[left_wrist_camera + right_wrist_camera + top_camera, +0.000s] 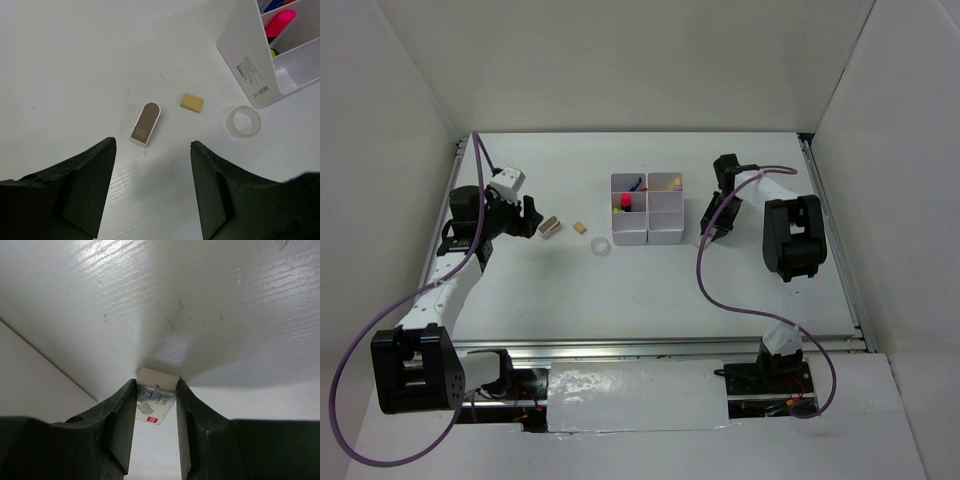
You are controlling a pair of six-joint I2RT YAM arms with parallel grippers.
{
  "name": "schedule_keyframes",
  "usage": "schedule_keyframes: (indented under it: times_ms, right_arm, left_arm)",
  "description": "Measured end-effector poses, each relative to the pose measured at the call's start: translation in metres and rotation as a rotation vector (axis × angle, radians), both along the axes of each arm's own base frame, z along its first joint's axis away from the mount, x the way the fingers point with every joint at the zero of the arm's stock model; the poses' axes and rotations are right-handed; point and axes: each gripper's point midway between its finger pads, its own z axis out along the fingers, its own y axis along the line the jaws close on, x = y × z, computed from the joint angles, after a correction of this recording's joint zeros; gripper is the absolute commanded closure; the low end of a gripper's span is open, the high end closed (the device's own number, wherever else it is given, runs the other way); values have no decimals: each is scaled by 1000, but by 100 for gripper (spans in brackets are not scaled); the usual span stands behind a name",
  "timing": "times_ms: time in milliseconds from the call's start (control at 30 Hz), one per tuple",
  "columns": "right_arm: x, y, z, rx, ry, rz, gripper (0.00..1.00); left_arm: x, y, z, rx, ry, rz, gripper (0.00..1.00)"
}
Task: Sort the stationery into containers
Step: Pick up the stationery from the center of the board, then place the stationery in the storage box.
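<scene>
White table [650, 290], plain white walls [620, 60], soft even light

White compartment block [647, 208] holding pink highlighter [280, 22], small stapler [145, 123], tan eraser [192, 102], clear tape ring [243, 121] lying apart left of it

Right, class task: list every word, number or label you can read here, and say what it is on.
No text is readable.
Side label of the white container: print and barcode, too small.
Label on the small white piece between the right fingers: blurred print, red mark.
Mark on the small stapler: too small.
</scene>
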Motion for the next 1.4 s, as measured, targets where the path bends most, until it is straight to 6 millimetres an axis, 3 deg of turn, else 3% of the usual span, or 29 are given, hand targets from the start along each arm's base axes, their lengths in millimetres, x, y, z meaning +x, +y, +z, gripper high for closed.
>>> schedule_keyframes:
  times_ms: [100, 267, 367, 467, 600, 700, 800, 867, 967, 1067, 1167, 1400]
  right_arm:
    - [-1, -2, 3, -10, 3, 14, 100]
    - [11, -7, 20, -17, -34, 63, 100]
    - [22, -13, 43, -29, -112, 104, 100]
    - [35, -15, 91, -46, -275, 159, 100]
    - [52, -3, 186, -73, -624, 226, 100]
    - [46, 29, 257, -91, -894, 305, 100]
    - [33, 69, 292, -95, -1070, 395, 100]
    - [30, 89, 293, -108, -1122, 440, 100]
    - [35, 106, 275, -180, -1141, 472, 100]
    - [38, 120, 235, -254, -1104, 516, 100]
    - [42, 129, 210, -316, -1083, 542, 100]
    - [51, 135, 194, -366, -1095, 527, 100]
  left_arm:
    - [0, 0, 1, 0, -2, 0, 27]
    - [-2, 0, 4, 1, -13, 0, 27]
    - [-4, -1, 5, -1, -16, -5, 27]
    - [-5, -2, 6, -4, -20, -10, 27]
    - [-6, -3, 7, -8, -23, -13, 27]
    - [-6, -3, 7, -13, -21, -12, 27]
    - [-7, -4, 6, -26, -15, -5, 27]
    - [-8, -4, 4, -31, -11, -3, 27]
    - [-10, -5, 2, -34, -6, -2, 27]
    - [-11, -5, 5, -36, -13, 0, 26]
    - [-12, -5, 10, -35, -28, 1, 26]
    - [-13, -3, 14, -32, -43, 9, 26]
